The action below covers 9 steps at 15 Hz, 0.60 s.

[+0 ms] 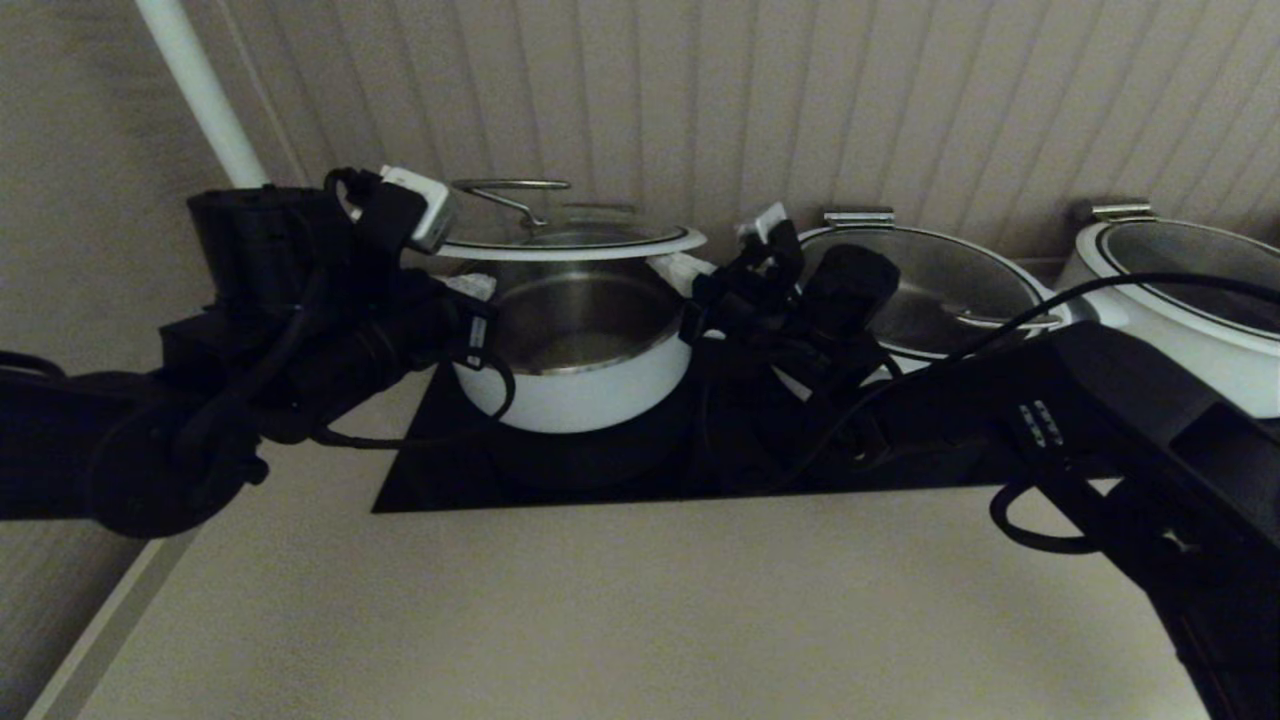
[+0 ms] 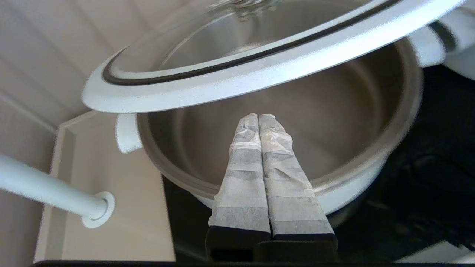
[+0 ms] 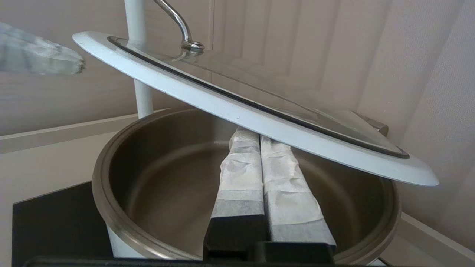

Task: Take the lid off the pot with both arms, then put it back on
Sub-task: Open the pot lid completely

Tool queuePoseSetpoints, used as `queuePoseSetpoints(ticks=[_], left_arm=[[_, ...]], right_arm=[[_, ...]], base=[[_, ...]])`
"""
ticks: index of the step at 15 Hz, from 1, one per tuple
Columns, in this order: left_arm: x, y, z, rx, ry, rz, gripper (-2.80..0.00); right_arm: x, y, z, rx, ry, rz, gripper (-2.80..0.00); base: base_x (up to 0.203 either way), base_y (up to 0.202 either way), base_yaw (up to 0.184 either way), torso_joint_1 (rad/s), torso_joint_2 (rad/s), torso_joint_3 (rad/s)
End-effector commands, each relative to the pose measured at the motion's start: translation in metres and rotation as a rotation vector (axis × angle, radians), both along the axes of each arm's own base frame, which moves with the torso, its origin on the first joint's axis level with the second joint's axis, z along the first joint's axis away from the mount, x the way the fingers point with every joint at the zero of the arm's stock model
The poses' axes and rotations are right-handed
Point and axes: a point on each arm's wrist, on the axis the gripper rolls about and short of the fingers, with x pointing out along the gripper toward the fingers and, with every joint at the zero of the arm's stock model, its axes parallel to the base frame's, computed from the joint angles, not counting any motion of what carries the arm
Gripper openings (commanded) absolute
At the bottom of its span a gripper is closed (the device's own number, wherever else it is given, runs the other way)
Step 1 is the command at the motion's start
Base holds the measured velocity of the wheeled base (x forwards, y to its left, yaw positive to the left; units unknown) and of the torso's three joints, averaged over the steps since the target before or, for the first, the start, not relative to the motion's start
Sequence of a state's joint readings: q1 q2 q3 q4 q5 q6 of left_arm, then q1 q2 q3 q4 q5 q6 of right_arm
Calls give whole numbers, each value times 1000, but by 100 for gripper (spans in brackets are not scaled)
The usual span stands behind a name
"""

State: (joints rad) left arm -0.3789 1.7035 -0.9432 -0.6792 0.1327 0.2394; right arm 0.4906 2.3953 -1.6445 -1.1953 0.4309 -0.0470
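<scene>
The lid [image 1: 575,243], clear glass with a white rim and a steel loop handle, hangs a little above the pot [image 1: 590,395], tilted with its front edge up, and does not touch it. The pot is white with a bare steel inside. My left gripper [image 1: 472,288] is shut, its taped fingers under the lid's left rim. My right gripper [image 1: 690,272] is shut under the right rim. In the left wrist view the shut gripper [image 2: 258,116] points over the pot [image 2: 356,122], below the lid [image 2: 237,79]. In the right wrist view the gripper [image 3: 256,135] has its tips hidden under the lid's rim [image 3: 237,107], above the pot [image 3: 156,167].
The pot stands on a black cooktop [image 1: 440,480] set in a beige counter. Two wider white pots with lids [image 1: 930,290] [image 1: 1190,300] stand to the right by the panelled wall. A white pole [image 1: 200,90] rises at the back left.
</scene>
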Motion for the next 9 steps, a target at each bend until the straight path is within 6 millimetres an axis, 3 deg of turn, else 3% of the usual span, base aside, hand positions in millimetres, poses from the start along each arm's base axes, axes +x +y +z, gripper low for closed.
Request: queuePoseSetpoints(ticks=[1,9], left_arm=[[5,-2,-5,5,9,10,-280],[16,-5,5,-7,-30,47,-280]], right_arm=[[-2,0,4,5,-14,4,-280],[-5,-1,9,11,-24,4,-280]], base=[[0,0,0,0,0,0],[0,0,0,0,0,0]])
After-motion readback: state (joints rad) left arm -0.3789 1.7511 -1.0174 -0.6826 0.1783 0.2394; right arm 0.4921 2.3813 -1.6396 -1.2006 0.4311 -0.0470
